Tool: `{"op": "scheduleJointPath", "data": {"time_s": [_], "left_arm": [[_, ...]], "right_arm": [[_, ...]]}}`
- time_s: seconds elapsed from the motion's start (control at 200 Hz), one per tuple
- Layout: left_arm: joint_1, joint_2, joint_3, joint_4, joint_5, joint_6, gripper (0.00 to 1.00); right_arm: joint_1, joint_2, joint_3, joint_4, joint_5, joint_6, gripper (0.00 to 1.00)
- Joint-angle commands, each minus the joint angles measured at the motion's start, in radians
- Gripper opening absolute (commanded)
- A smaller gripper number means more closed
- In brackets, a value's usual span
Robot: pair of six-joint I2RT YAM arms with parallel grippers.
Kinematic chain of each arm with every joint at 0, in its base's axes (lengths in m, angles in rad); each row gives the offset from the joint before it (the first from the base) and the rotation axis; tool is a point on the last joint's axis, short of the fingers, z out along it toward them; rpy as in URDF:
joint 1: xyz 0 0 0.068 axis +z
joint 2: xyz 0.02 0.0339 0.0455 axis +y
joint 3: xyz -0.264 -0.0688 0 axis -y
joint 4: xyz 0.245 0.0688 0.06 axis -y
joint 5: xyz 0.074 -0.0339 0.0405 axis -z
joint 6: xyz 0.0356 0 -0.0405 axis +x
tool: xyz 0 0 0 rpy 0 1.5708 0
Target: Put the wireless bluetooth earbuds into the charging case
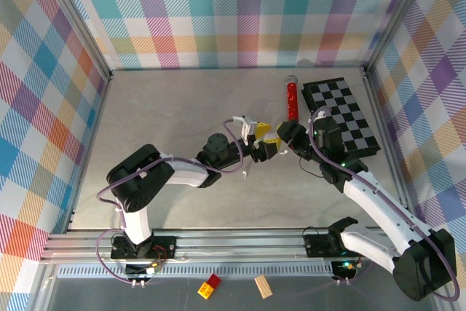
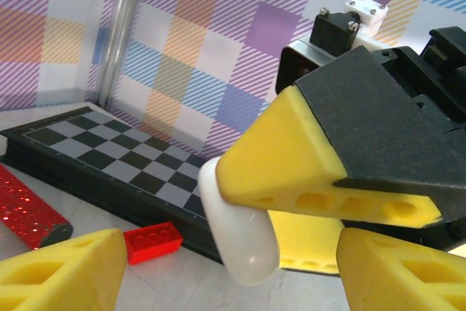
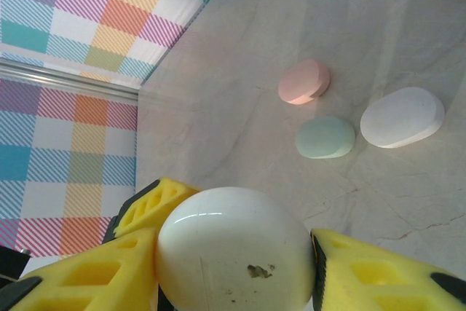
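Grey tabletop, chessboard near right wall, white case in the right gripper.

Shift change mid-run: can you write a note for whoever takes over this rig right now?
Right gripper: shut on a glossy white rounded plastic piece.
Left gripper: open, facing that piece.
A pink matte pebble-shaped piece, a pale green one and a white one lie on the grey table.
Done: no earbud visibly seated in a case.
Left: seat the earbuds in the charging case.
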Motion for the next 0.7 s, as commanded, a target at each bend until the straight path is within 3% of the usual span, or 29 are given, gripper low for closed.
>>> {"op": "scheduleJointPath", "data": {"time_s": [0.0, 0.23, 0.48, 0.695], "left_arm": [[-0.027, 0.019, 0.033, 0.087, 0.007, -0.033, 0.73], [-0.027, 0.052, 0.072, 0.094, 0.005, -0.036, 0.58], [-0.028, 0.070, 0.088, 0.098, 0.019, -0.042, 0.32], [-0.024, 0.057, 0.073, 0.095, 0.033, -0.028, 0.17]], "right_arm": [[-0.006, -0.018, -0.013, 0.064, -0.032, 0.016, 0.49], [-0.006, -0.014, -0.021, 0.085, -0.061, 0.009, 0.48], [-0.007, -0.009, -0.026, 0.100, -0.084, 0.008, 0.49], [-0.009, -0.017, -0.013, 0.069, -0.067, -0.035, 0.51]]}}
